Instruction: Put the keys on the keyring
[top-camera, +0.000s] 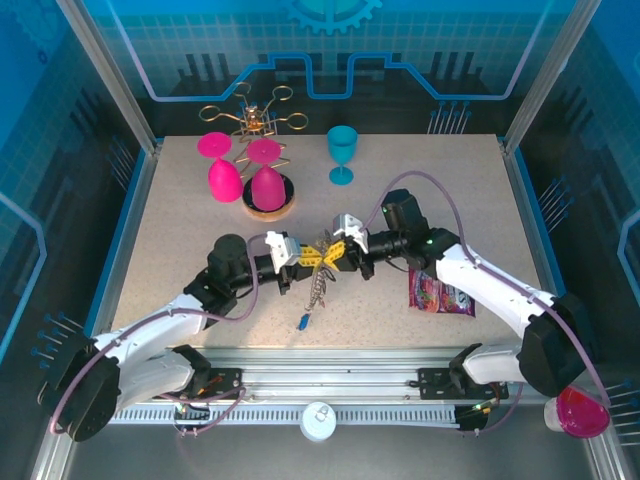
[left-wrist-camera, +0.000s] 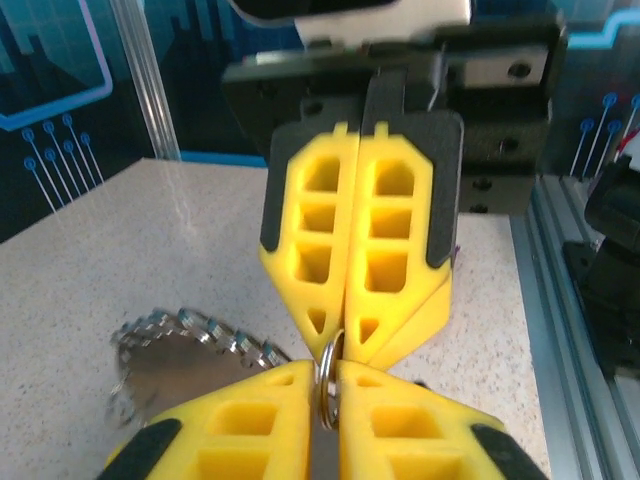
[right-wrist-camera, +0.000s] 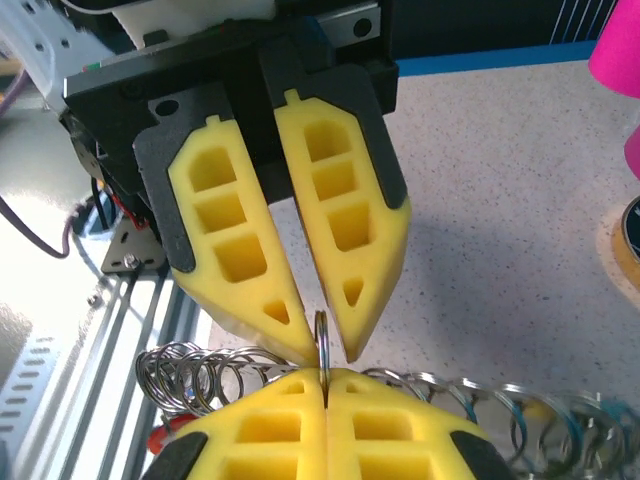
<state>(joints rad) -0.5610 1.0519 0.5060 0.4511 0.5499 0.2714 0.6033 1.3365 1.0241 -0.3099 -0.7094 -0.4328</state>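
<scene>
While the right gripper (right-wrist-camera: 325, 374) clamps the keyring (right-wrist-camera: 322, 335) to steady it, the left gripper (left-wrist-camera: 327, 372) stands slightly parted around it, probably to regrip.

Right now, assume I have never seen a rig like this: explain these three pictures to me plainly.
Two robot arms are bolted at the near edge of a table. One picture looks down from above; the other two come from cameras on each wrist. The right claw is shut on a small metal ring of the keyring, whose silvery chain hangs down with a blue key at its end. The left claw meets it tip to tip around that ring; whether it grips is unclear. On the table: pink goblets, a teal goblet, a sweet packet.
</scene>
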